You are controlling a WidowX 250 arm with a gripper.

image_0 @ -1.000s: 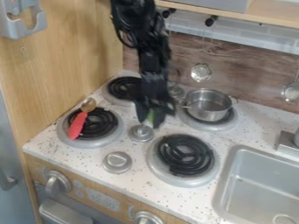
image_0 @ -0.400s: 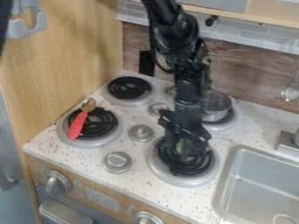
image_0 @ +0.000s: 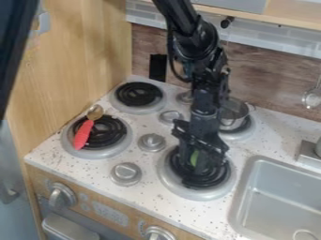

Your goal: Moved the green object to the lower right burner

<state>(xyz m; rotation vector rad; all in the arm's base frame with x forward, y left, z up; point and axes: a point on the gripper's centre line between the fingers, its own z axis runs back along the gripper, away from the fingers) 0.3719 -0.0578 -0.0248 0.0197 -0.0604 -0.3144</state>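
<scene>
The gripper (image_0: 197, 161) hangs over the lower right burner (image_0: 177, 187), its fingers pointing down in front of the black coil. Between the fingers shows a small green object (image_0: 194, 158), held with a finger on each side of it. The gripper covers most of the object, and I cannot tell whether its lower end touches the coil.
A metal pot (image_0: 233, 115) sits on the upper right burner, partly behind the arm. A spoon with a red handle (image_0: 83, 134) lies across the lower left burner. The upper left burner (image_0: 139, 94) has nothing on it. To the right is the sink (image_0: 276, 201).
From above the middle of the stove, the gripper has moved right and toward the front, carrying the green object over the lower right burner. Over the last half second it has shifted only slightly.
</scene>
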